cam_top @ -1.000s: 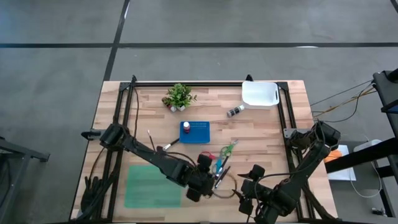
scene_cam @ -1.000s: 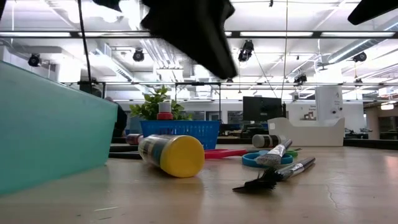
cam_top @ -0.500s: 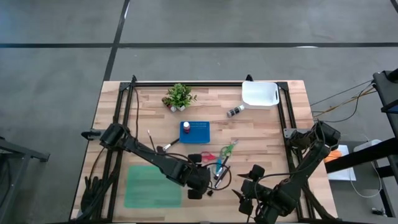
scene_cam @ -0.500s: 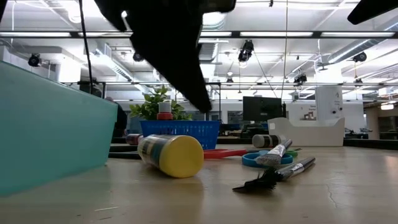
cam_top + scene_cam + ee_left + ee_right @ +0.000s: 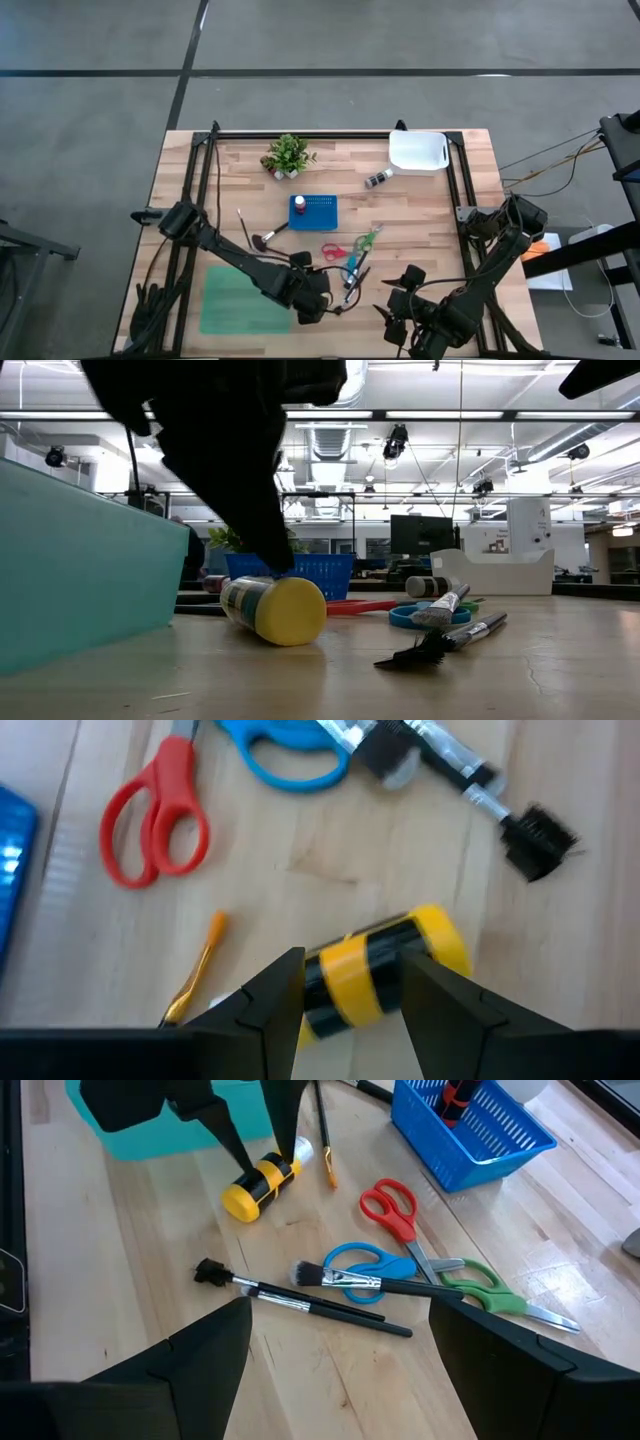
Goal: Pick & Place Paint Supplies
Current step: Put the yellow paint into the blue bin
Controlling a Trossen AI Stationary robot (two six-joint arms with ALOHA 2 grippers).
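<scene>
Tabletop (image 5: 420,215): white-capped bottle (image 5: 299,208) in blue basket (image 5: 315,212)

Left pincer (image 5: 352,982) spread low; right pincer (image 5: 340,1342) spread

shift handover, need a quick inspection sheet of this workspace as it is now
surface: wooden table, teal box at its front left.
job's things: yellow-capped bottle lying on its side; red scissors, blue scissors, green scissors and two brushes clustered together; white-capped bottle in blue basket.
clutter: potted plant, white tray.
grippers: left gripper open, straddling the yellow-capped bottle; right gripper open, waiting at the front edge.
cables: along both arm frames.
surroundings: grey floor, black stand at the right, lab behind.
</scene>
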